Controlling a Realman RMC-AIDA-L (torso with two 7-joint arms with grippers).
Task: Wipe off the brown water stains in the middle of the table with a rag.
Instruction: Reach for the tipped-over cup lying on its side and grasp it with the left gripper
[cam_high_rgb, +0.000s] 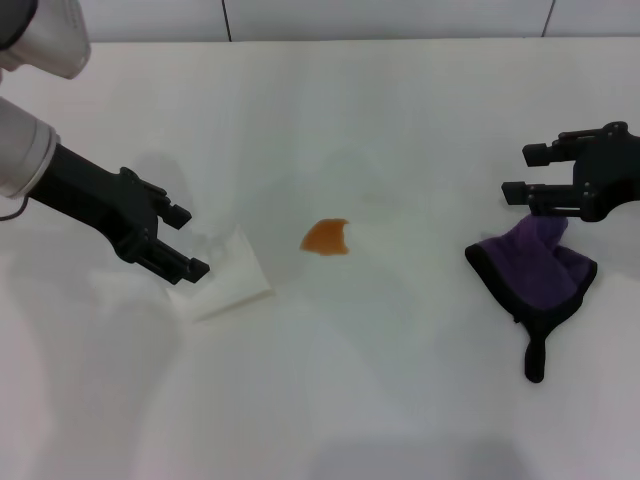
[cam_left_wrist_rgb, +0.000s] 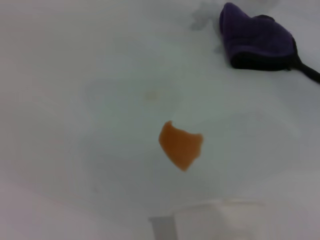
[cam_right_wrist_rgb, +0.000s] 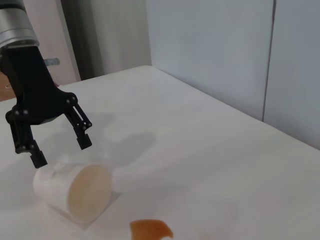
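The brown water stains (cam_high_rgb: 326, 237) form a small orange-brown patch in the middle of the white table (cam_high_rgb: 400, 120). They also show in the left wrist view (cam_left_wrist_rgb: 181, 145) and at the edge of the right wrist view (cam_right_wrist_rgb: 150, 230). The dark purple rag (cam_high_rgb: 535, 265) lies bunched at the right, its black loop tab pointing toward the front; it also shows in the left wrist view (cam_left_wrist_rgb: 257, 37). My right gripper (cam_high_rgb: 522, 172) is open and empty, just above the rag's far end. My left gripper (cam_high_rgb: 185, 240) is open at the left, far from the stain.
A white translucent cup (cam_high_rgb: 225, 275) lies on its side right under my left gripper (cam_right_wrist_rgb: 62, 151), its mouth facing the stain; the right wrist view shows it too (cam_right_wrist_rgb: 75, 192). A wall runs along the table's far edge.
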